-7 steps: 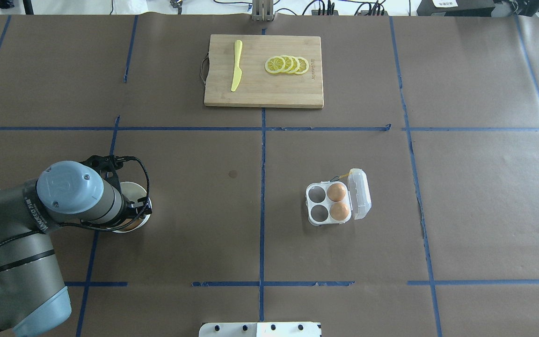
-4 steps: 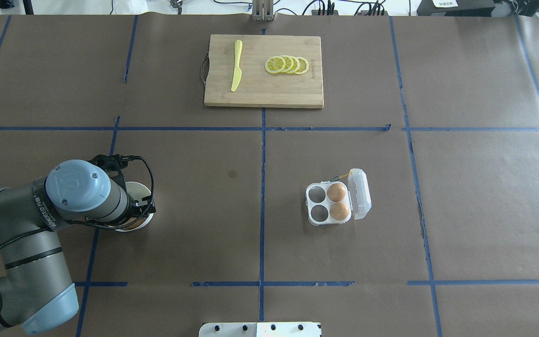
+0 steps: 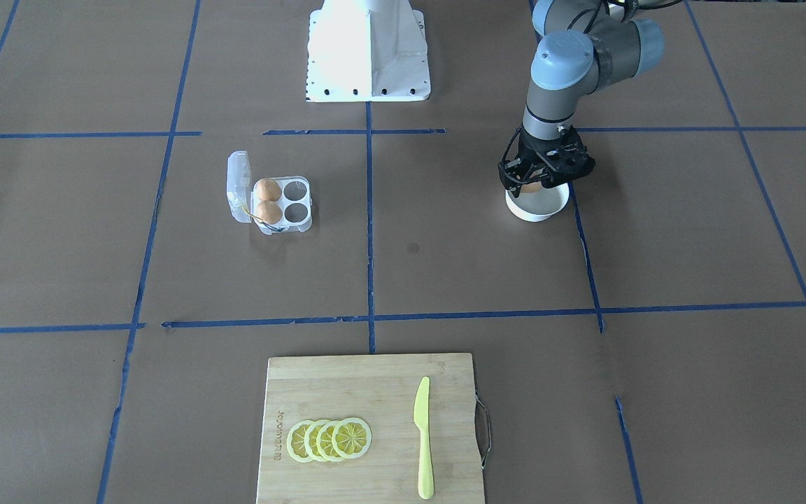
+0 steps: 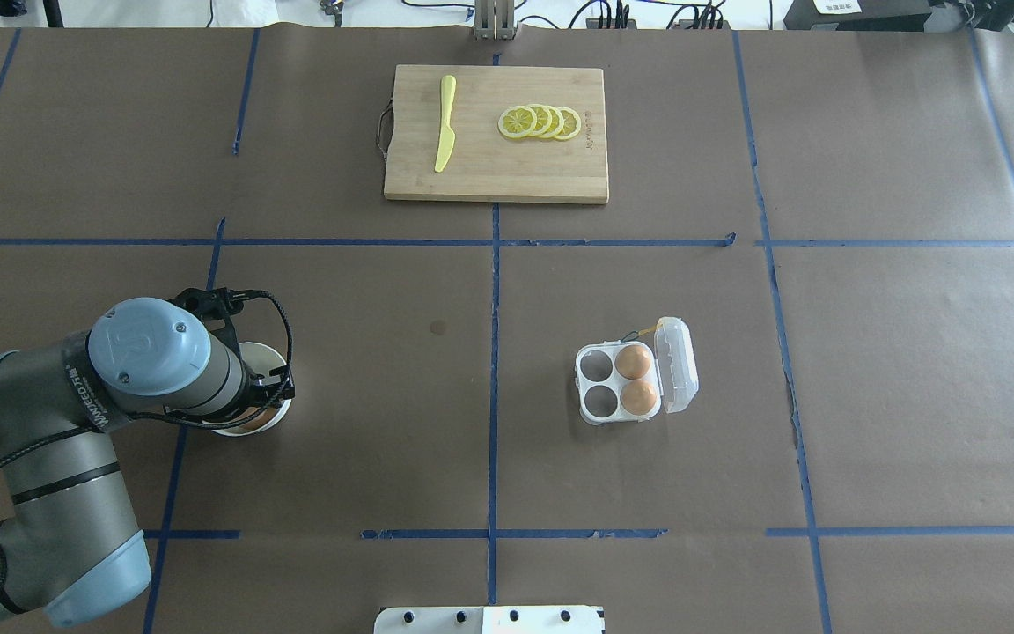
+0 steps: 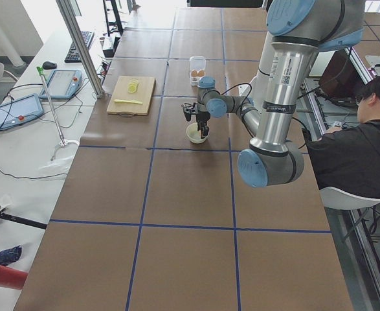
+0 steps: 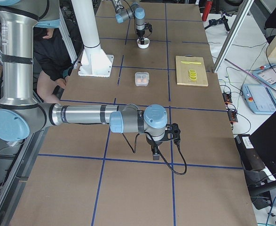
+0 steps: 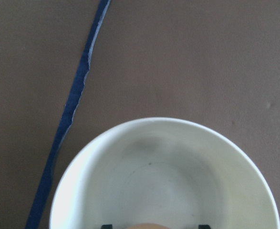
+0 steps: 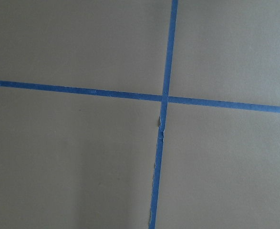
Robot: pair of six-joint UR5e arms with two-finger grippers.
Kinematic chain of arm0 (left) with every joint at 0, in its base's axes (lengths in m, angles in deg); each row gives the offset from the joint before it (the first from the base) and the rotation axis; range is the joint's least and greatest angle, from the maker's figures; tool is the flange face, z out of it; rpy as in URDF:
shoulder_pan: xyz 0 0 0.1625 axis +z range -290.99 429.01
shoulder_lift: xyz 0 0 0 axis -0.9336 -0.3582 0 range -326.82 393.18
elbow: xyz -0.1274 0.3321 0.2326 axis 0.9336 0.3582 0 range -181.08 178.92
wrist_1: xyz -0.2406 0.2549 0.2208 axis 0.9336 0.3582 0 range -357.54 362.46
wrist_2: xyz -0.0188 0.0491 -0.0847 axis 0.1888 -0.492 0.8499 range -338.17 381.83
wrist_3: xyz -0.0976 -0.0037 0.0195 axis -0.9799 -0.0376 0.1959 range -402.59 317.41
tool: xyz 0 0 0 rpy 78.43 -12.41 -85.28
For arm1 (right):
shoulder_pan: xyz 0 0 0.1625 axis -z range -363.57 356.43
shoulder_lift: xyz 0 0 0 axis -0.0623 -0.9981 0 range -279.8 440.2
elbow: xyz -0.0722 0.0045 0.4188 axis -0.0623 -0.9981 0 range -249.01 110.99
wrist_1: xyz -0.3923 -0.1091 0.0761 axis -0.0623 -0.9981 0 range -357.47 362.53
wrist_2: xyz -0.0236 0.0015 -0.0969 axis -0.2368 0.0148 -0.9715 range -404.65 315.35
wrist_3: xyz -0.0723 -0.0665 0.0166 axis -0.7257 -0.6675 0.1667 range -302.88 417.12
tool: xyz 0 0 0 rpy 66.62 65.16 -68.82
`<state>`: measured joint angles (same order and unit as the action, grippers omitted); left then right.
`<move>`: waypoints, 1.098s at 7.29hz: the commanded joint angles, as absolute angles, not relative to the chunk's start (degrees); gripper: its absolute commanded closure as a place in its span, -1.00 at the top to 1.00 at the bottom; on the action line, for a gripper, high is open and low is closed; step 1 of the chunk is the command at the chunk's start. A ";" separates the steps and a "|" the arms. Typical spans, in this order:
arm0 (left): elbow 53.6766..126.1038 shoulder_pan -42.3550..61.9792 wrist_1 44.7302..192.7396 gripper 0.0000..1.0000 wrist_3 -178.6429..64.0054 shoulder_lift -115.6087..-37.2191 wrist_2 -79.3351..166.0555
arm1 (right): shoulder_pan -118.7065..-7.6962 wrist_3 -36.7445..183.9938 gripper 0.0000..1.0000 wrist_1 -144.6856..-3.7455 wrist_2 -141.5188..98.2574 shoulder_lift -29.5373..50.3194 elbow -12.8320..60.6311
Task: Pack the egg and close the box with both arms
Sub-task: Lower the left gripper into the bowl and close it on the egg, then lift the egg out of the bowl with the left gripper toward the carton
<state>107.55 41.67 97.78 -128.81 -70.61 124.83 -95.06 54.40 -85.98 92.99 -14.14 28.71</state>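
Observation:
The clear box (image 4: 610, 381) lies open right of the table's middle, its lid (image 4: 677, 365) folded out to the right. Two orange-brown eggs (image 4: 633, 361) (image 4: 639, 397) fill its right cells; the two left cells are empty. My left gripper (image 3: 533, 183) hangs over the white bowl (image 3: 539, 208), shut on a third egg (image 3: 529, 187). In the left wrist view that egg (image 7: 149, 225) sits between the fingertips (image 7: 106, 226) above the bowl's floor (image 7: 163, 181). My right gripper (image 6: 155, 153) shows only in the exterior right view, low over bare table; I cannot tell if it is open or shut.
A wooden cutting board (image 4: 496, 132) at the far middle carries a yellow knife (image 4: 445, 123) and lemon slices (image 4: 540, 121). The white pedestal base (image 3: 368, 52) stands at the robot's edge. A seated person (image 5: 364, 142) is beside the table. Blue tape lines cross the brown cover.
My left arm's wrist has barely moved and stays over the bowl. The box and its eggs have not moved.

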 commanded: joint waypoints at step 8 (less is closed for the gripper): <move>115.03 37.80 91.74 -1.00 -136.14 -80.95 125.62 | -95.06 54.40 1.00 -85.97 93.07 -14.11 28.90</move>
